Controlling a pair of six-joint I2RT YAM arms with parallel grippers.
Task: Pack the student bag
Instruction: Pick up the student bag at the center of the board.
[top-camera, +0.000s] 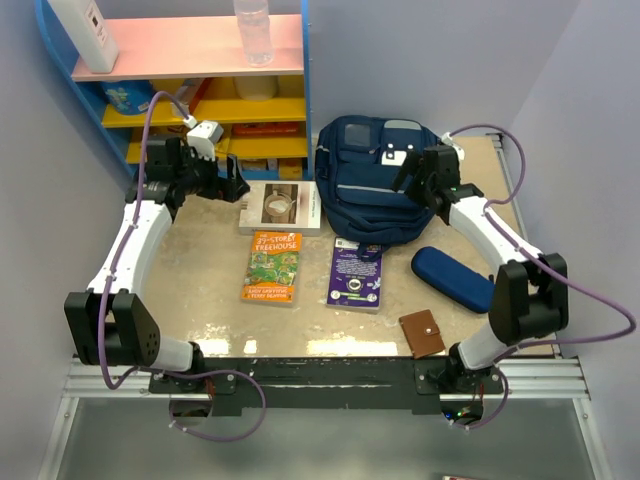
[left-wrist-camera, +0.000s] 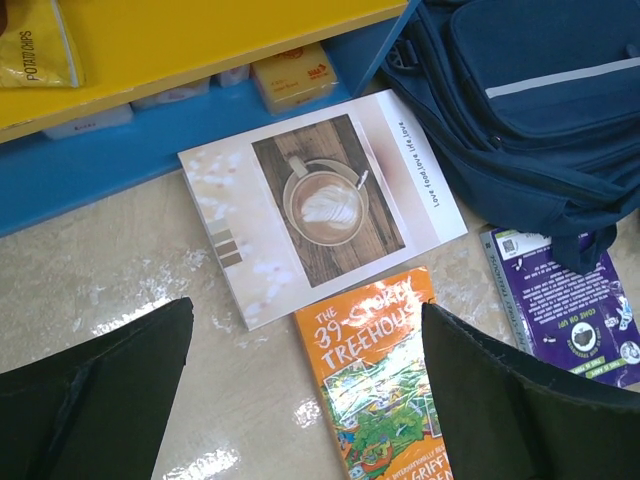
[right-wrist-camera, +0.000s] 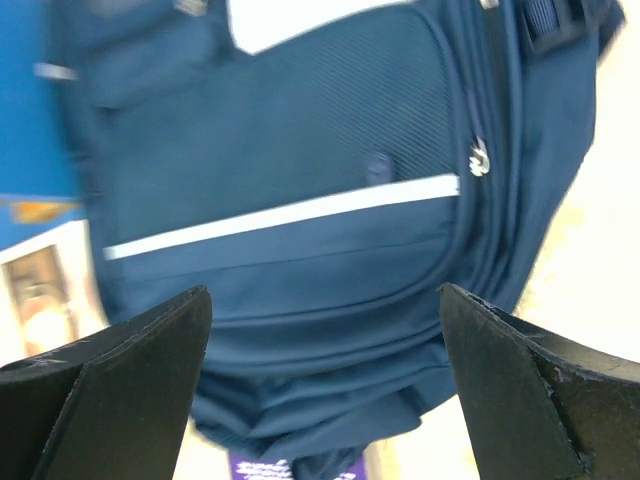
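Bag (top-camera: 375, 185): far right of centre on the table (top-camera: 200, 320), lying flat, front pockets and grey stripes facing up, near edge overlapping the far end of the purple book (top-camera: 356, 274).
Left claw (top-camera: 232, 188): spread wide, holding nothing, raised at the far left, just left of the coffee book (top-camera: 280, 207) and close to the shelf (top-camera: 200, 110).
Left wrist view: black fingers (left-wrist-camera: 100, 390) far apart at the bottom corners, coffee book and orange book (left-wrist-camera: 385, 390) seen between them, touching neither.
Right claw (top-camera: 410, 172): spread wide, empty, hanging over the right part of the bag.
Right wrist view: fingers (right-wrist-camera: 520, 380) well apart, zipped front pocket and a grey stripe filling the gap, contact with the fabric not clear.
Coffee book: flat, just left of the bag, near the shelf foot.
Orange book: flat, near side of the coffee book, left of the purple book.
Pencil case (top-camera: 453, 278): navy oval, right of the purple book, near side of the bag.
Wallet (top-camera: 422, 333): brown, at the near right, apart from the rest.
Shelf: far left, bottle (top-camera: 252, 30) upright on top.
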